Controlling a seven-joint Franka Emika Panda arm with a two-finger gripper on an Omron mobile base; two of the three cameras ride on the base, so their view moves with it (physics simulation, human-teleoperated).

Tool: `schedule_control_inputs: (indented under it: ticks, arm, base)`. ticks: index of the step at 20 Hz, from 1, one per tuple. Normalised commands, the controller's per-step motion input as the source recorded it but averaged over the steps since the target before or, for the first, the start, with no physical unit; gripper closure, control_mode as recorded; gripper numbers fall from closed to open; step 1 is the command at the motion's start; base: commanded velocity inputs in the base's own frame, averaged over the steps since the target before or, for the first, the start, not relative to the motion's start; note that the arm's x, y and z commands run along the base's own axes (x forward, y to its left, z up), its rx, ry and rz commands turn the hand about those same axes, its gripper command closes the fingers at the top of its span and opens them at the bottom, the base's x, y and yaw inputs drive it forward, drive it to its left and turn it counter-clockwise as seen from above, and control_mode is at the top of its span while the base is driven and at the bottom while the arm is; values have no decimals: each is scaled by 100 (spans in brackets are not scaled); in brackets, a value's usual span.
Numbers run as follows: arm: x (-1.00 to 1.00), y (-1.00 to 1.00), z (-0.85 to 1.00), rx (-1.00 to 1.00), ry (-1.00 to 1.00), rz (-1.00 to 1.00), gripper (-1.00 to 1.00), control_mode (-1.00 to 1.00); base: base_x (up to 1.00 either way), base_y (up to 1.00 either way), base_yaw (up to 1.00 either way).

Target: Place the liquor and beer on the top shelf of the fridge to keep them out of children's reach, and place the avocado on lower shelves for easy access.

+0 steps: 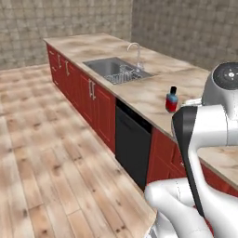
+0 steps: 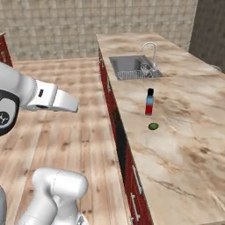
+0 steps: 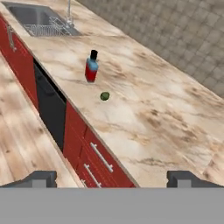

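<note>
The liquor (image 1: 171, 100) (image 2: 150, 103) (image 3: 91, 68), a squat blue bottle with a red label and black cap, stands upright on the marble counter (image 3: 144, 109) near its front edge. The avocado (image 2: 153, 126) (image 3: 104, 96), a small dark-green oval, lies just beside it on the counter. My gripper (image 3: 113, 178) is open, held high and well back from both over the counter's edge, its dark fingertips (image 3: 40, 177) spread wide with nothing between them. The beer, the fridge, its top shelf and lower shelves are out of view.
A steel sink (image 1: 114, 69) (image 2: 132, 67) with a faucet (image 2: 151, 50) is set into the counter beyond the bottle. Below the counter run red cabinets (image 1: 100, 107) and a black dishwasher (image 1: 133, 145). Wooden floor (image 1: 42, 162) spreads to the left.
</note>
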Motion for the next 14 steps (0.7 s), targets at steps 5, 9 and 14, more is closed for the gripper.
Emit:
schedule_control_inputs:
  ticks: [5,9,14]
  arm:
    - [0,0,0,0,0,0,-100,100]
    - [0,0,0,0,0,0,-100,100]
    - [0,0,0,0,0,0,-100,100]
  base:
    - [32,1,-62]
    - [28,9,-61]
    - [24,30,-55]
